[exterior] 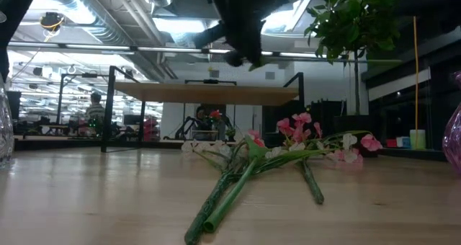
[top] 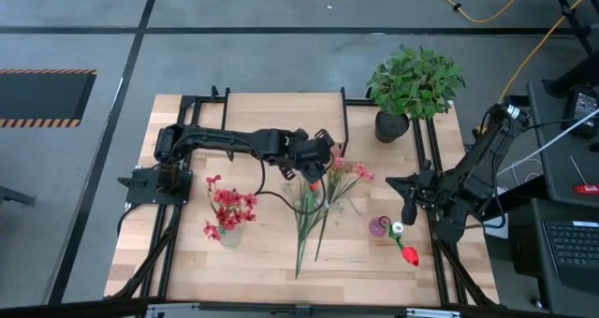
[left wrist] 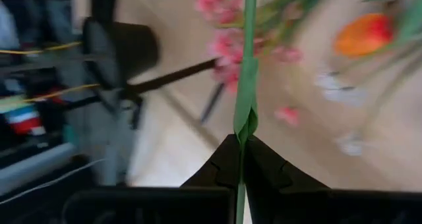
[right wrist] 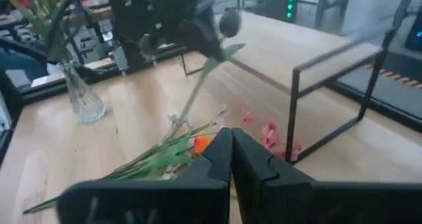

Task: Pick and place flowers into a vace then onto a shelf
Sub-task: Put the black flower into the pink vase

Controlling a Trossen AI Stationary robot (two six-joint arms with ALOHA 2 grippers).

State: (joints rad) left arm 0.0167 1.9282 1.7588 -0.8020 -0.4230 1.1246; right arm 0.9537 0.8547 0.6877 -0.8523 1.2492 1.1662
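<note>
Loose flowers (top: 318,206) lie in a heap on the tabletop, green stems toward the near edge; the low view shows them too (exterior: 252,166). My left gripper (top: 314,180) hangs above the heap, shut on one thin green stem (left wrist: 248,66). A clear glass vase (top: 229,232) with red blooms stands to the left. The shelf (exterior: 209,94), a light board on a black frame, stands at the far side. My right gripper (top: 409,215) waits shut near the right edge, touching nothing. My left gripper pinches the green stem (left wrist: 245,124) between its two fingers, just beside a small folded leaf. The fingers slant down from the table's left side. In the right wrist view the stem (right wrist: 191,92) slants down from the gripper, its lower end among the heaped flowers.
A bushy potted plant (top: 415,84) stands at the far right corner. A small purple vase (top: 379,227) and a red tulip (top: 409,254) sit near the right gripper. The shelf's black frame legs (right wrist: 293,112) stand close behind the heap.
</note>
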